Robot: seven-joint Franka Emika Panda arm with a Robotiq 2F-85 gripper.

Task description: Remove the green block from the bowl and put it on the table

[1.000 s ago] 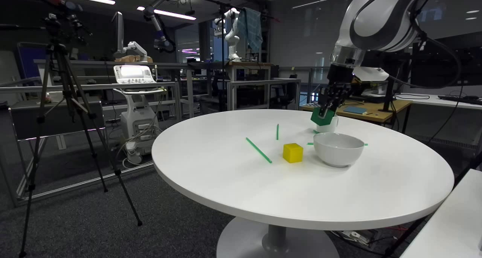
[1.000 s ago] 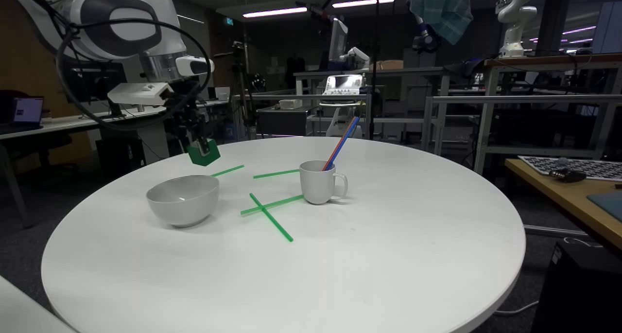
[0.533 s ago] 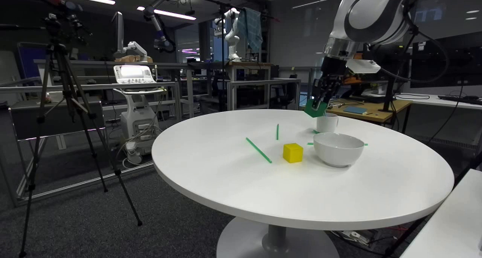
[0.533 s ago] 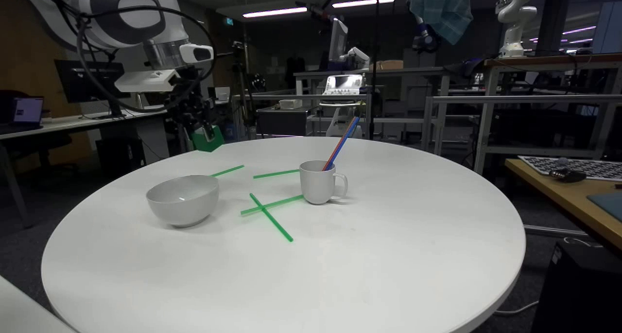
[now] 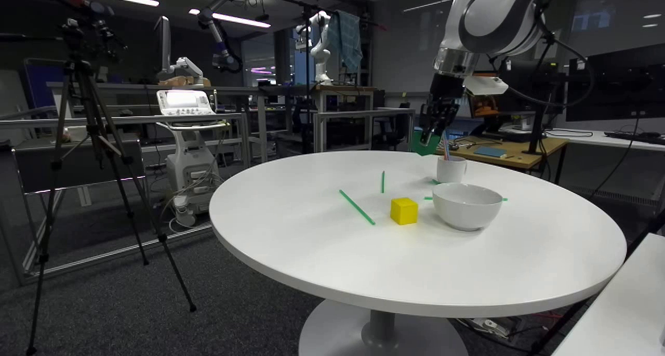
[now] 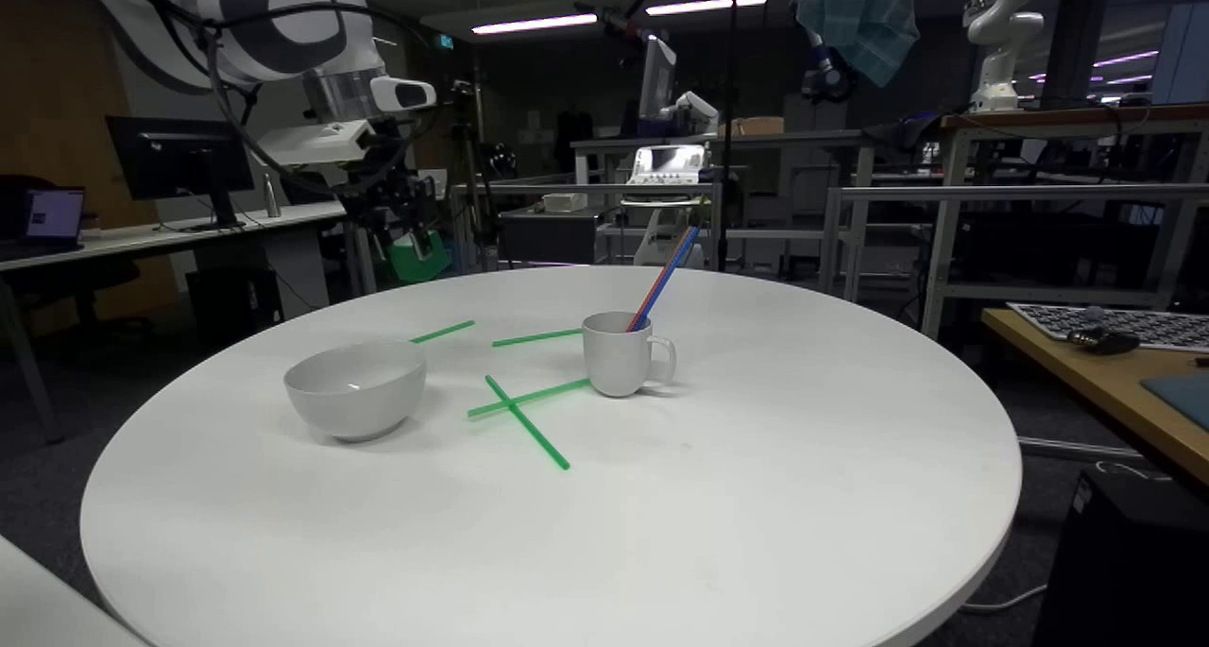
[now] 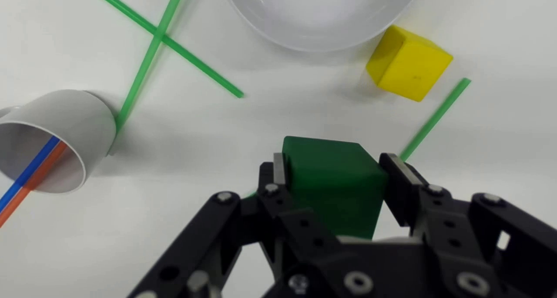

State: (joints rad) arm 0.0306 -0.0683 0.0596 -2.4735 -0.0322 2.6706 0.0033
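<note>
- The jaws pinch the green block [image 7: 335,180] on two opposite sides, probably so that it does not slip.
- The green block hangs above the bench [image 6: 756,505], outside the bowl [image 6: 354,406]; I judge this height is for clearing the things below.
- The yellow block [image 5: 404,211] lies just beside the bowl and sticks [image 7: 160,34] are scattered, so the placing, not yet done, needs a free spot.
</note>
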